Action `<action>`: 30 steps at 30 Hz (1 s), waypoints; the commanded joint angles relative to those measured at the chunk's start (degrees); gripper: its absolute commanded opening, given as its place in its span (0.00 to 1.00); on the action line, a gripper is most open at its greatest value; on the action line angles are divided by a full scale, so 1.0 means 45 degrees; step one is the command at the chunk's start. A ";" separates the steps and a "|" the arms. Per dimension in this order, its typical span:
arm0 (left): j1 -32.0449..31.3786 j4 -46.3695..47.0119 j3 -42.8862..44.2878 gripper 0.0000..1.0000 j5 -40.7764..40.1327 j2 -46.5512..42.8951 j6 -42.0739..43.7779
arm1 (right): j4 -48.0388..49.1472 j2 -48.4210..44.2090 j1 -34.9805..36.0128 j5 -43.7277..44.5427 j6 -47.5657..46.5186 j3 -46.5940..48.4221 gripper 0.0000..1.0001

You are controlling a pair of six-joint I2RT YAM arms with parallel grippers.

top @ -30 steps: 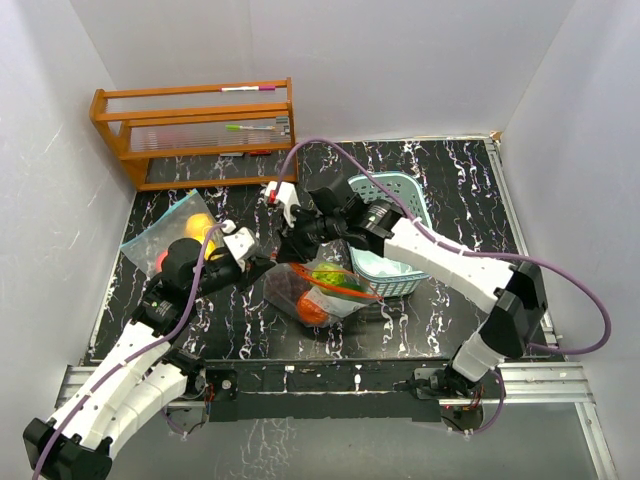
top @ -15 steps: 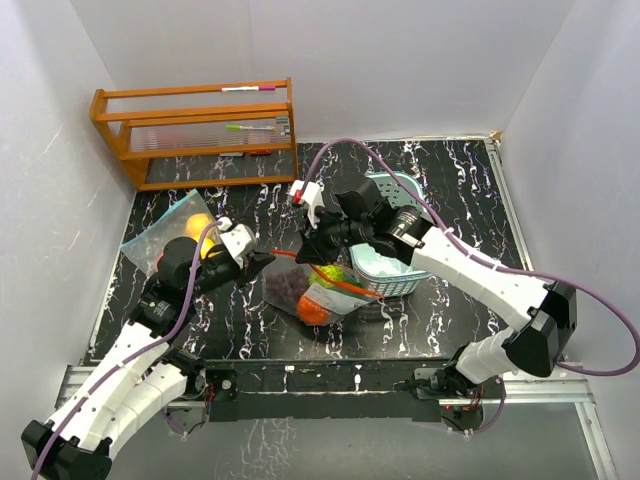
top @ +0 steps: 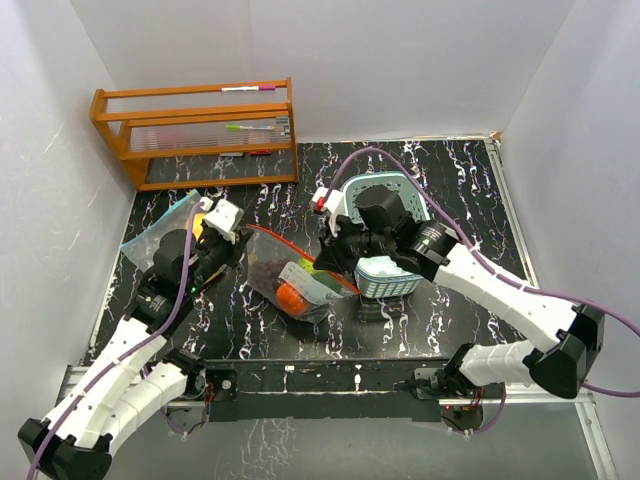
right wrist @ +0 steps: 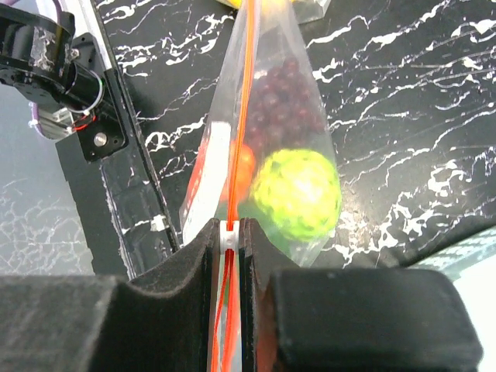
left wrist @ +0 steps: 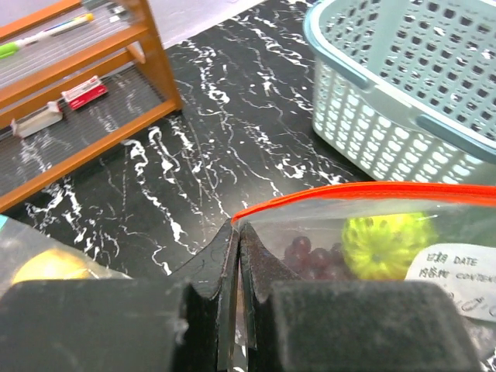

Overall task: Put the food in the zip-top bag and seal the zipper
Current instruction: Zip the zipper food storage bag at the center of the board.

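Note:
A clear zip-top bag (top: 300, 278) with a red zipper hangs stretched between both grippers over the black table. Inside it are a bumpy green fruit (right wrist: 295, 194), dark purple grapes (right wrist: 283, 101) and an orange-red fruit (right wrist: 245, 163). My left gripper (top: 243, 243) is shut on the bag's left top corner, seen in the left wrist view (left wrist: 236, 232). My right gripper (top: 333, 263) is shut on the white zipper slider (right wrist: 229, 237) near the bag's right end. The green fruit (left wrist: 385, 244) and grapes (left wrist: 310, 256) also show in the left wrist view.
A pale teal slotted basket (top: 392, 275) stands just right of the bag, partly under my right arm. A second clear bag (top: 160, 228) with a yellow fruit (left wrist: 46, 267) lies at the left. A wooden rack (top: 195, 130) stands at the back left.
My right gripper has slid right and nearer along the zipper. My left gripper has pulled the bag's corner left and back. The bag now hangs stretched and upright between them.

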 commanded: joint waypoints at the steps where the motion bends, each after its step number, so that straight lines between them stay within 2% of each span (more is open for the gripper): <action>1: 0.0169 0.1175 0.0275 0.00 -0.2835 0.0298 -0.0349 | -0.0188 -0.1205 -0.0054 0.0198 0.0656 -0.0292 0.08; 7: 0.0233 0.1860 0.0605 0.00 -0.4225 0.1212 -0.0346 | -0.0308 -0.2198 -0.0054 0.0636 0.1189 -0.1075 0.08; 12: 0.0336 0.2269 0.1019 0.00 -0.3937 0.1822 -0.0572 | -0.0422 -0.2861 -0.0054 0.0823 0.1508 -0.1486 0.08; 23: 0.0522 0.2502 0.0650 0.00 -0.3491 0.2192 -0.0931 | -0.0992 -0.3270 -0.0060 0.1995 0.2109 -0.1816 0.10; 24: 0.0522 0.2360 0.0692 0.00 -0.3385 0.2269 -0.0985 | -0.0905 -0.3266 -0.0057 0.2282 0.2233 -0.1781 0.18; 26: 0.0522 0.1881 0.0935 0.00 -0.3308 0.2467 -0.1080 | -0.0755 -0.3246 -0.0054 0.3147 0.2639 -0.1648 0.49; 27: 0.0522 0.1522 0.1091 0.00 -0.3330 0.2582 -0.1111 | -0.0724 -0.3238 -0.0061 0.3646 0.2866 -0.1562 0.70; 28: 0.0513 0.1285 0.1271 0.00 -0.3353 0.2669 -0.1118 | -0.0703 -0.3237 -0.0065 0.4273 0.3146 -0.1475 0.96; 30: 0.0522 0.1011 0.1416 0.00 -0.3605 0.2739 -0.1128 | -0.0660 -0.3308 -0.0055 0.4952 0.3534 -0.1296 0.98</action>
